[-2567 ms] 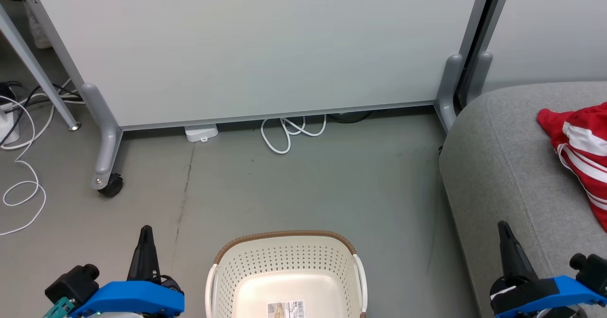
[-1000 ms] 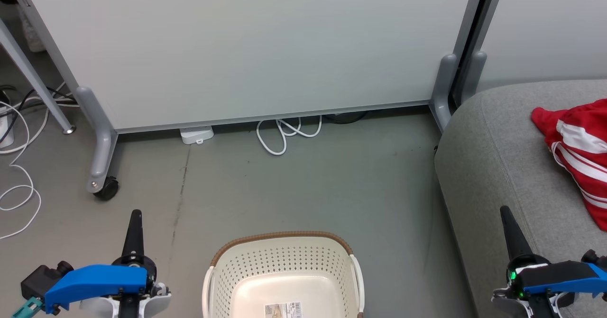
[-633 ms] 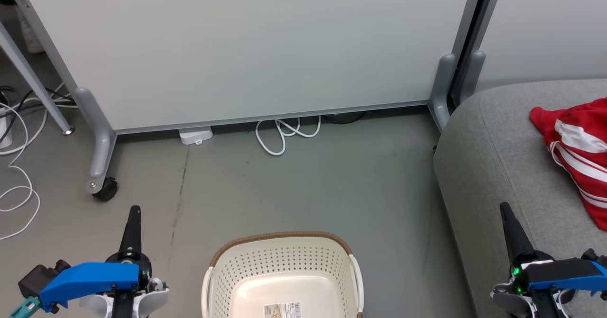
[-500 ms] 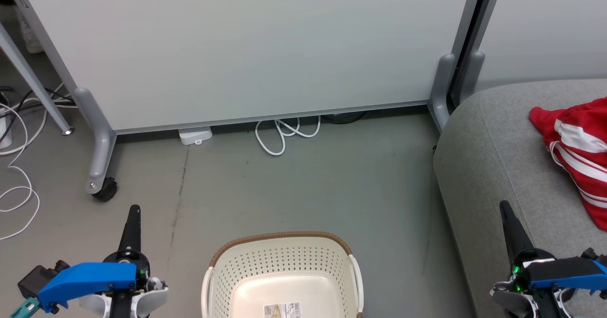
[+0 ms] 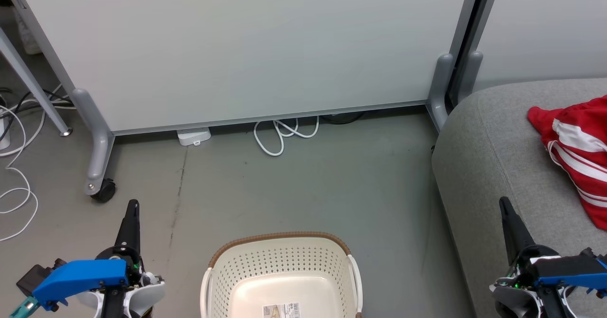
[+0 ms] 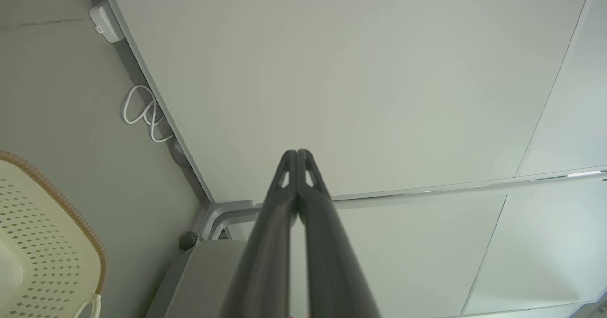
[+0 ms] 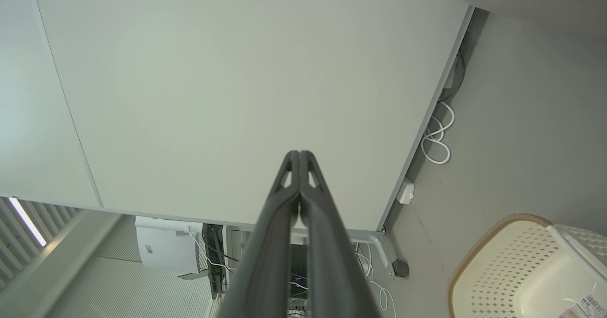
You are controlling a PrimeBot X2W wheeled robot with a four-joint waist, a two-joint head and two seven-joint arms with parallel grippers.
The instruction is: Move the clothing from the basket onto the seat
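The cream basket (image 5: pixel 282 273) with a brown rim stands on the floor at the bottom centre, holding no clothing, just a paper label on its bottom. Red clothing (image 5: pixel 576 147) with white stripes lies on the grey seat (image 5: pixel 493 161) at the right edge. My left gripper (image 5: pixel 133 205) is shut at the lower left, left of the basket, its fingertips (image 6: pixel 296 153) touching with nothing between them. My right gripper (image 5: pixel 502 202) is shut at the lower right, over the seat's front part, and its fingers (image 7: pixel 299 154) are likewise pressed together and hold nothing. The basket (image 7: pixel 526 266) also lies low in the right wrist view.
A pale partition panel (image 5: pixel 246 48) on grey wheeled feet (image 5: pixel 97 166) crosses the back. White cables (image 5: pixel 284 133) and a small white box (image 5: pixel 193 136) lie under its lower edge. More cables (image 5: pixel 14 185) trail at the far left. Bare grey floor lies between basket and panel.
Both arms have risen higher in the head view and turned, and the fingers still point up. The whole picture has shifted slightly left, so the camera moved. Basket and clothing have stayed put.
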